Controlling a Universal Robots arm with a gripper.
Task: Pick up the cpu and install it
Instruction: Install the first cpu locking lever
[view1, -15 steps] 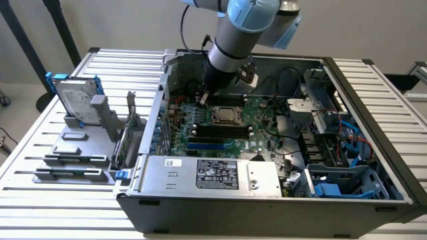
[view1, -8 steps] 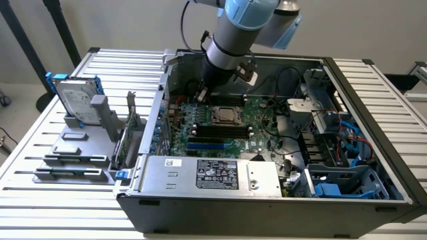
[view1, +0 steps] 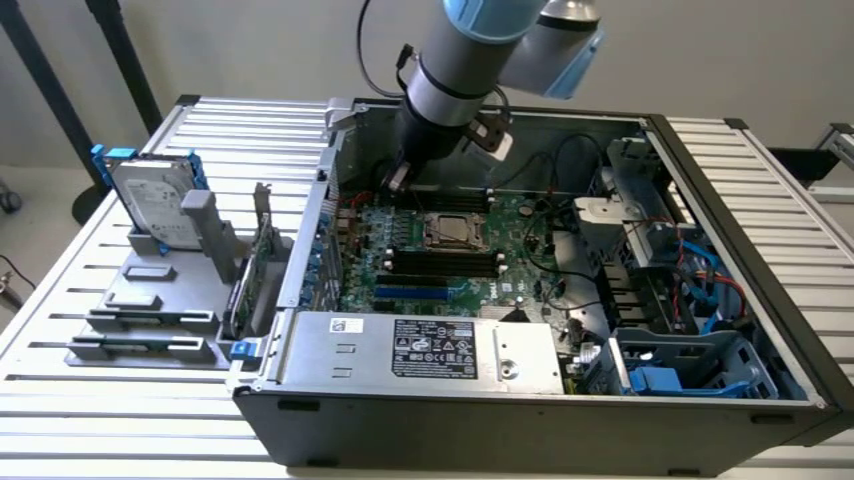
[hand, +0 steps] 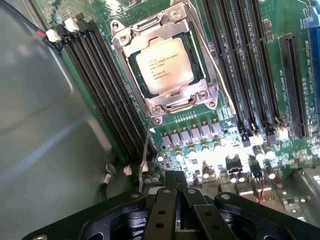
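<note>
We see the cpu (hand: 165, 65) seated in its socket (hand: 125, 45) near the middle of the motherboard (hand: 295, 150); the frame lies over its edges, though we cannot tell whether the lever is latched; the fingers (hand: 164, 207) are pressed together, empty, just beside the socket; picking and placing look done.

This is a robotics lab or test workshop. A robot arm (view1: 461, 70) reaches into an open computer case (view1: 534, 430) on a slatted metal worktop (view1: 54, 310), beside a grey fixture (view1: 147, 335) holding computer parts, with dark stand legs (view1: 120, 50) against a plain wall (view1: 267, 45).
</note>
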